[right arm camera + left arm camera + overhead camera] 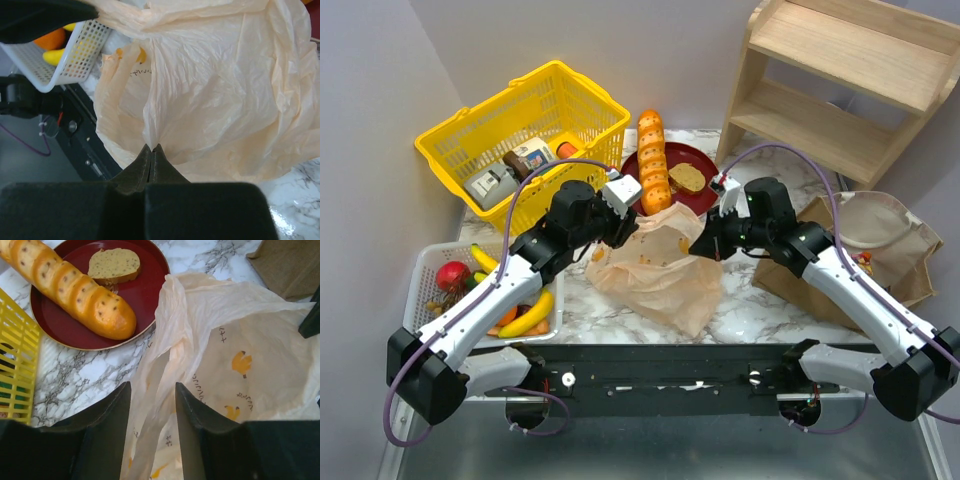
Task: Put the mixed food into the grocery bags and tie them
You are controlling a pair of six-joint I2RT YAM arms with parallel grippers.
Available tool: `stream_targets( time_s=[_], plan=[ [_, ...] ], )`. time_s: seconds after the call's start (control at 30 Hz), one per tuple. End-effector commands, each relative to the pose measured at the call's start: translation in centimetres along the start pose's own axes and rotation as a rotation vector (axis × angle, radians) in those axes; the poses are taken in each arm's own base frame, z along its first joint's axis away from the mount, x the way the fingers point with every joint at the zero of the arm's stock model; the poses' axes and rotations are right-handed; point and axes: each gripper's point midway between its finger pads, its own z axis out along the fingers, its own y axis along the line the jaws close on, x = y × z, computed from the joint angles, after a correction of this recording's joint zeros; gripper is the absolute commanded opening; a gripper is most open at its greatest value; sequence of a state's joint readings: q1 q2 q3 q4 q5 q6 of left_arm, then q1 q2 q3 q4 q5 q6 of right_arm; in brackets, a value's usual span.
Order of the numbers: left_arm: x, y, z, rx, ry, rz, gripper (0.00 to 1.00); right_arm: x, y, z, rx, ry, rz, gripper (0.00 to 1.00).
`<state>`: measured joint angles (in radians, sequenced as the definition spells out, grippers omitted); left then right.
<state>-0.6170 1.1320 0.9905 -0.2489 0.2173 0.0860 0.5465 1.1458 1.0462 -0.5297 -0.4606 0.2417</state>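
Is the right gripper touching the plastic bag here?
Touching. The right wrist view shows the right gripper shut, its fingertips pinching a fold of the plastic bag.

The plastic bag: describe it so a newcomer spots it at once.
On the marble table, look centre, just in front of the red plate. The plastic bag lies crumpled there. Unlike the stiff brown paper bag at the right, it is thin, translucent tan, with small orange prints.

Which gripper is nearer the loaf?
Left. The left gripper is close to the loaf's near end, jaws apart around a strand of the plastic bag. The right gripper is farther off, across the bag, pinching its other side.
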Motion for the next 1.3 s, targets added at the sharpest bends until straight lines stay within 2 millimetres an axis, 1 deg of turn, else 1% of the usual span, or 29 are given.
stream_targets(
  time_s=[0.0,0.03,0.07,0.1,0.13,0.17,0.2,0.23,0.27,0.3,0.37,0.43,0.47,0.53,0.63,0.67,0.7,0.73,0.77,0.83,0.87,0.9,0.97,1.0,1.07,1.1,1.13,1.23,1.27],
  plan=[
    [2.0,0.4,1.0,-0.029,0.067,-0.021,0.29,1.5,1.8,-0.2,-0.093,0.062,-0.009,0.01],
    [2.4,0.9,0.9,-0.056,0.081,-0.02,0.23,1.4,1.8,-0.2,-0.092,0.059,-0.008,0.01],
    [3.0,1.2,0.9,-0.072,0.103,-0.022,0.09,0.9,1.7,-0.3,-0.081,0.047,-0.012,0.02],
    [3.3,1.4,0.8,-0.088,0.112,-0.016,0.03,0.5,1.6,-0.3,-0.068,0.035,-0.011,0.08],
    [3.7,2.0,0.7,-0.118,0.127,-0.013,0.0,0.0,1.5,-0.3,-0.053,0.02,-0.01,0.13],
    [4.3,2.1,0.6,-0.128,0.143,-0.014,0.0,-0.6,1.2,-0.4,-0.032,0.002,-0.018,0.22],
    [4.5,2.2,0.6,-0.135,0.15,-0.01,0.0,-1.8,1.3,-0.4,-0.023,-0.02,-0.031,0.29],
    [4.6,2.4,0.5,-0.144,0.156,-0.005,0.0,-2.4,1.2,-0.5,-0.013,-0.035,-0.038,0.34],
    [5.0,2.6,0.5,-0.158,0.169,-0.001,0.0,-3.2,1.1,-0.4,0.001,-0.048,-0.051,0.47],
    [5.3,2.7,0.5,-0.163,0.176,0.002,0.0,-4.4,1.1,-0.4,0.011,-0.066,-0.058,0.54],
    [5.6,3.0,0.5,-0.179,0.191,0.001,0.0,-5.6,0.2,-0.1,0.069,-0.087,-0.046,0.74],
    [5.5,3.6,0.3,-0.212,0.191,0.004,0.0,-7.2,-0.3,0.2,0.108,-0.108,-0.042,0.8],
    [5.3,3.8,0.2,-0.221,0.187,0.008,0.0,-7.8,-1.3,0.3,0.162,-0.124,-0.029,0.84],
    [5.4,4.2,0.1,-0.245,0.19,0.015,0.0,-9.6,-2.2,1.3,0.201,-0.138,-0.022,0.85],
    [6.0,5.0,0.0,-0.286,0.212,0.019,0.0,-11.5,-4.6,2.4,0.279,-0.144,0.01,0.86],
    [5.9,5.1,-0.1,-0.295,0.216,0.02,0.0,-12.5,-6.4,3.5,0.314,-0.141,0.042,0.86],
    [5.9,5.3,-0.2,-0.309,0.218,0.016,0.01,-12.9,-7.2,4.0,0.325,-0.138,0.063,0.86],
    [5.8,5.7,-0.4,-0.332,0.218,0.018,0.07,-13.3,-8.1,4.5,0.33,-0.136,0.078,0.86],
    [5.3,5.9,-0.6,-0.341,0.206,0.021,0.26,-14.0,-9.8,5.3,0.354,-0.134,0.108,0.86],
    [4.4,6.1,-1.0,-0.354,0.183,0.032,0.56,-14.6,-11.7,6.3,0.39,-0.126,0.114,0.86],
    [3.6,6.2,-1.3,-0.357,0.159,0.034,0.77,-14.9,-12.9,6.6,0.425,-0.122,0.102,0.87],
    [3.1,6.1,-1.5,-0.356,0.146,0.033,0.83,-15.4,-14.1,8.0,0.441,-0.109,0.104,0.87],
    [1.8,5.9,-2.0,-0.35,0.109,0.024,0.93,-15.1,-16.1,9.0,0.471,-0.075,0.125,0.87],
    [1.5,5.6,-2.2,-0.335,0.097,0.021,0.95,-15.1,-17.4,10.0,0.484,-0.057,0.14,0.88],
    [0.9,4.5,-2.6,-0.284,0.064,-0.003,0.97,-14.5,-19.4,10.6,0.508,-0.039,0.176,0.88],
    [0.9,4.1,-2.6,-0.265,0.054,-0.021,0.97,-14.5,-20.2,10.8,0.518,-0.037,0.183,0.88],
    [0.9,3.6,-2.8,-0.246,0.047,-0.035,0.98,-14.1,-21.3,11.7,0.529,-0.025,0.189,0.88],
    [1.9,0.8,-2.6,-0.113,0.04,-0.113,0.99,-13.2,-23.5,12.6,0.565,0.005,0.197,0.88],
    [2.5,0.0,-2.6,-0.08,0.044,-0.129,0.99,-12.6,-24.6,13.4,0.579,0.026,0.201,0.88]
  ],
)
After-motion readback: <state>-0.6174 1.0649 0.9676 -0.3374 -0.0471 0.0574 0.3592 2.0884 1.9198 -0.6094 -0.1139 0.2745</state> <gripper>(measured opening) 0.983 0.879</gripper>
